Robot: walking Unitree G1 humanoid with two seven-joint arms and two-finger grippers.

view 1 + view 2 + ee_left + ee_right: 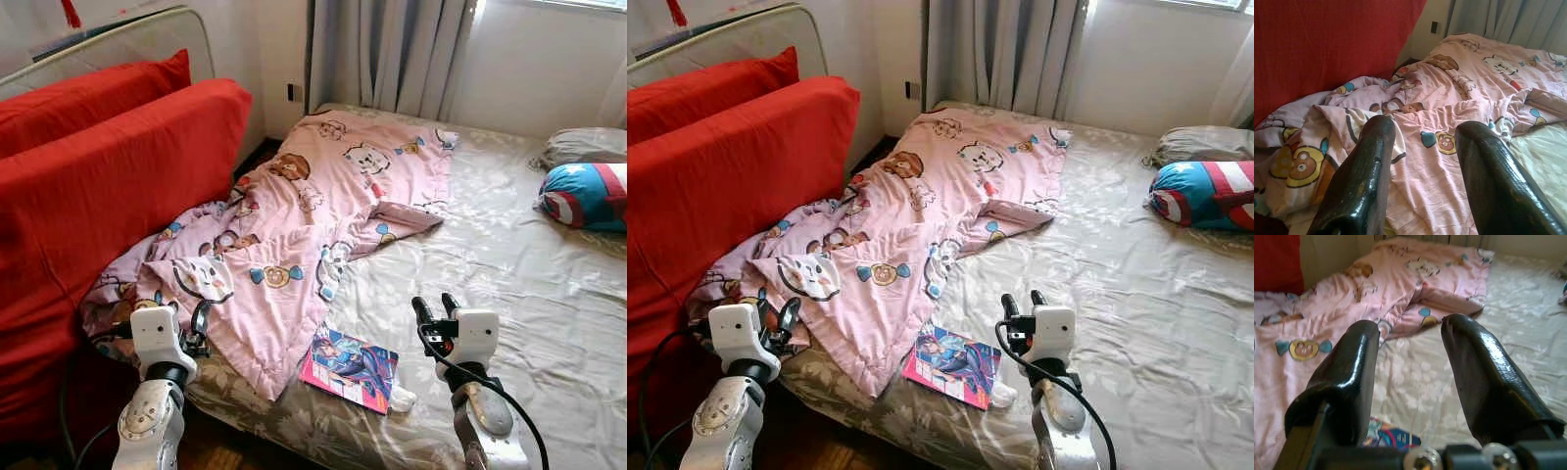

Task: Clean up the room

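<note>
Here the bed [509,294], under a pale floral sheet, spans the scene from near to far. Along its left side lean big red cushions [108,166]. A pink cartoon-print blanket [294,225] lies rumpled across the left half, its near corner hanging toward the bed's near edge. At the far right sits a blue, red and white round pillow [586,194]. A colourful book [351,365] lies near the bed's near edge, just right of the blanket's corner, with a small white thing [402,398] touching it.

The likely trouble: dragging the blanket could sweep the book off the edge, since the two lie so close.

The left gripper [199,319] hovers high over the blanket's near-left part, jaws spread and empty. The right gripper [437,308] is raised over bare sheet just right of the book, jaws likewise parted, holding nothing.
</note>
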